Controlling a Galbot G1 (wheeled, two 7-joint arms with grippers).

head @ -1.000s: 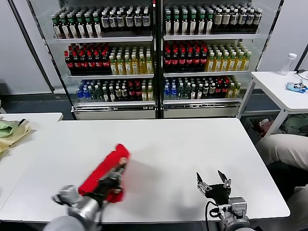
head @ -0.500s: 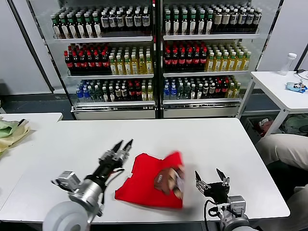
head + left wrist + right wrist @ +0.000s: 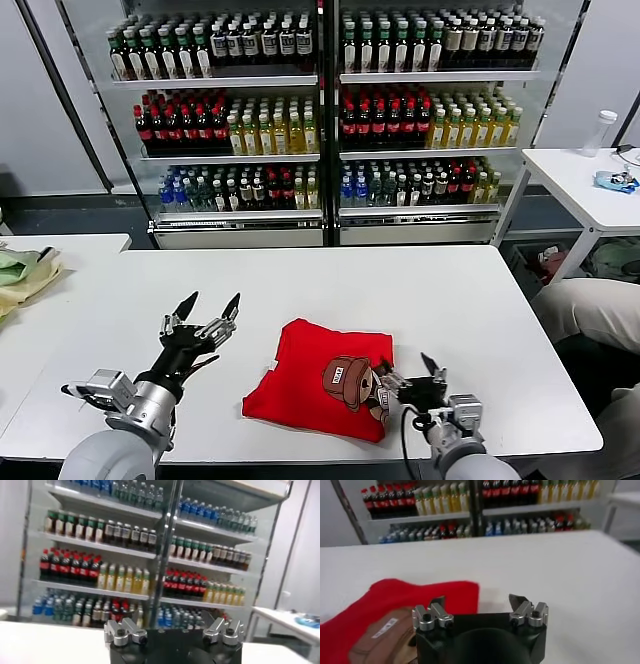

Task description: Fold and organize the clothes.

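Observation:
The red T-shirt (image 3: 312, 385) lies folded on the white table (image 3: 470, 300), near its front edge, with the brown bear print (image 3: 352, 380) facing up. My left gripper (image 3: 206, 312) is open and empty, raised above the table to the left of the shirt. In the left wrist view the left gripper (image 3: 172, 626) faces the bottle shelves and the shirt is out of view. My right gripper (image 3: 410, 372) is open and empty, low at the shirt's right edge beside the print. The right wrist view shows the right gripper (image 3: 477, 602) with the shirt (image 3: 410, 597) just ahead on one side.
Glass-fronted shelves of bottles (image 3: 320, 120) stand behind the table. A pale green and yellow cloth (image 3: 20, 272) lies on the neighbouring table at the left. A second white table (image 3: 590, 180) with a bottle stands at the right. A person's leg (image 3: 590, 305) is beside the table's right end.
The left gripper let go of the bunched shirt and drew back to the left. The shirt went right and now lies flat, bear print up. The right gripper moved left to its edge.

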